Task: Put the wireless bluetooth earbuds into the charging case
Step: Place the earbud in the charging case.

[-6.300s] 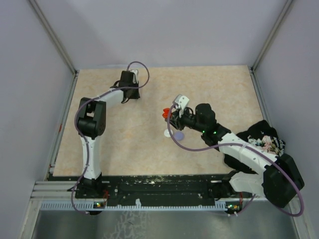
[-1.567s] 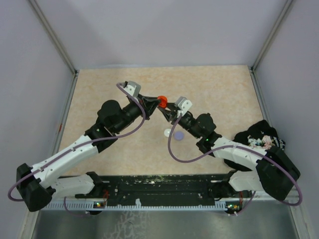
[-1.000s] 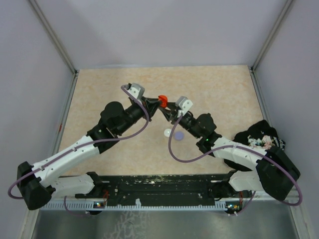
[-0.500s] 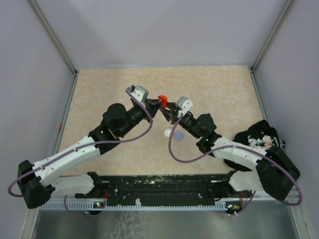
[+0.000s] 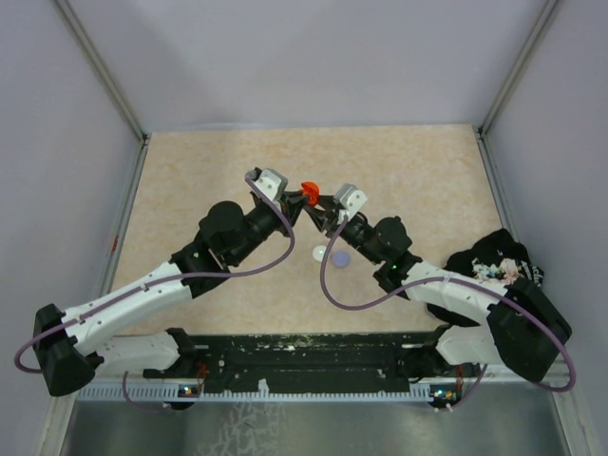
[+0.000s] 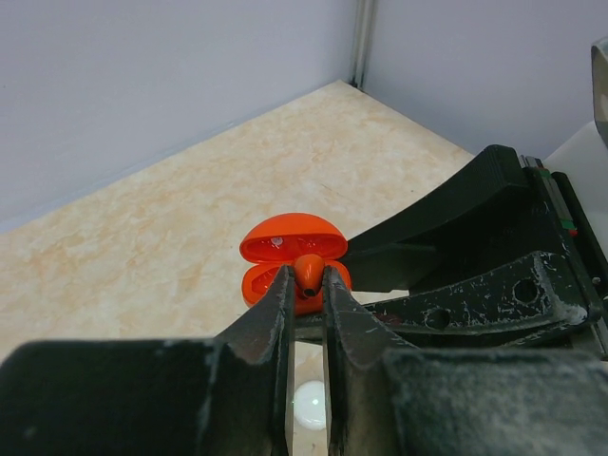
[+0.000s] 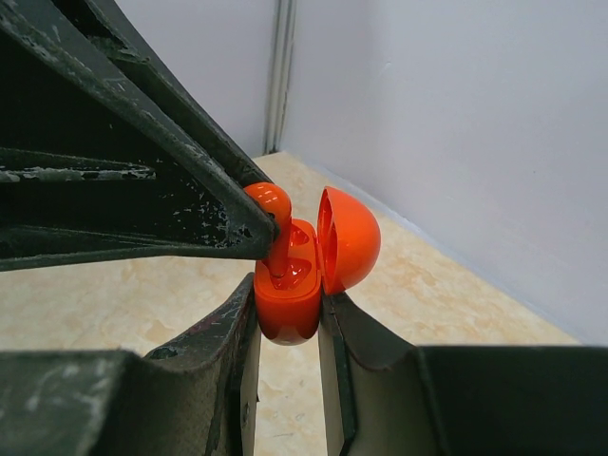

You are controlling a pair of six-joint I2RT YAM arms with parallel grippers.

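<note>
While the right gripper (image 7: 288,318) clamps the open case (image 7: 347,237) by its base, the left gripper (image 6: 306,285) pinches a red earbud (image 6: 308,270) whose stem enters one well of the case. Best to push straight along that well, then release gently.

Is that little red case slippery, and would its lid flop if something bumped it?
Probably slippery: the red case looks smooth and shiny, and the right tool pinches only its rounded base. Its open lid likely swings on a hinge if bumped. It seems hard: no dent shows where it's pinched.
</note>
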